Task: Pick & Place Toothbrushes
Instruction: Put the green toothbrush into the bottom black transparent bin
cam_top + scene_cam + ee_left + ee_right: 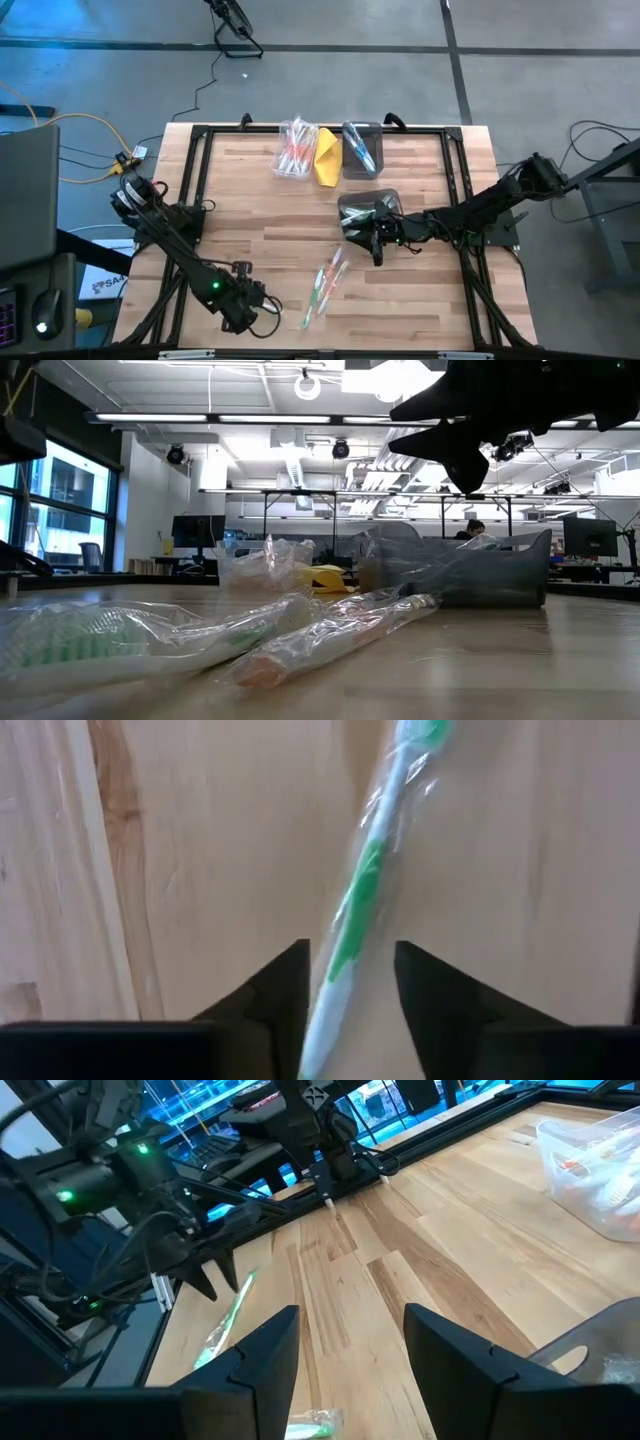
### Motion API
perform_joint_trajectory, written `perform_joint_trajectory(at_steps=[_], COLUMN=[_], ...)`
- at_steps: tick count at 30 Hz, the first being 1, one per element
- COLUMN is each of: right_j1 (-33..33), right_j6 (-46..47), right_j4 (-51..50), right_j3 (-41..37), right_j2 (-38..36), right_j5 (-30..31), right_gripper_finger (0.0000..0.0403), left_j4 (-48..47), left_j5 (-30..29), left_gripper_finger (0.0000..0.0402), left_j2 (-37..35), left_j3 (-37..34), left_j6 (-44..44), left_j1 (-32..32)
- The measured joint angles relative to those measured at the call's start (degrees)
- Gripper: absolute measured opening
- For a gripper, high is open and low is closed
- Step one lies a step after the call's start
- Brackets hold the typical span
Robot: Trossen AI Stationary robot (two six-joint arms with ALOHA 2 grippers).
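Left gripper sits low at the table's near edge, fingers apart around the handle of a wrapped green toothbrush lying on the wood. Right gripper, fingers apart and empty, hovers mid-table by a grey bin. Three more toothbrushes lie between the grippers

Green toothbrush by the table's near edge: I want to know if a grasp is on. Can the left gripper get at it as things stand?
Probably yes. The left gripper has its fingers apart on either side of the wrapped green toothbrush, which lies on the bare wooden table with nothing between them.
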Motion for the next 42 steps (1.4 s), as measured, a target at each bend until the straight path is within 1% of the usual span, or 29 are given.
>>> perform_joint_trajectory(at_steps=[2,5,12,18,21,25,30,33,36,42], right_j1=[0.0,0.0,0.0,0.0,0.0,0.0,0.0,0.0,0.0,0.0], right_j6=[0.0,0.0,0.0,0.0,-0.2,-0.2,0.0,-0.1,-0.2,-0.2], right_j4=[0.0,0.0,-0.1,-0.3,-0.3,-0.3,0.7,3.0,5.4,9.0], right_j3=[0.0,0.0,0.0,0.0,0.0,0.0,0.0,0.0,0.0,0.0], right_j2=[0.0,0.0,0.0,0.0,0.0,0.0,0.0,0.0,0.0,-0.7], right_j5=[0.0,0.0,0.0,0.0,0.0,-0.7,-5.0,-7.3,-9.7,-16.0], right_gripper_finger=[0.0174,0.0174,0.0174,0.0174,0.0174,0.0174,0.0174,0.0174,0.0174,0.0174], left_j4=[0.2,2.7,13.4,13.7,13.5,13.1,12.7,12.8,12.8,12.9], left_j5=[-0.1,-0.1,-0.1,-0.5,-0.9,-1.1,-1.1,-1.1,-1.0,-0.9], left_gripper_finger=[0.0155,0.0165,0.0168,0.0166,0.0148,0.0102,0.0046,0.0023,0.0014,0.0018], left_j2=[0.0,0.0,-0.2,-0.3,-0.3,-0.2,-0.2,-0.2,-0.2,-0.2], left_j3=[-1.3,-3.8,-9.9,-10.9,-11.0,-11.0,-11.1,-11.1,-11.1,-11.1], left_j6=[0.0,-0.6,-3.0,-3.0,-2.8,-2.6,-2.6,-2.6,-2.6,-2.6], left_j1=[0.0,0.0,0.0,0.0,0.0,0.0,0.0,0.0,0.0,0.0])
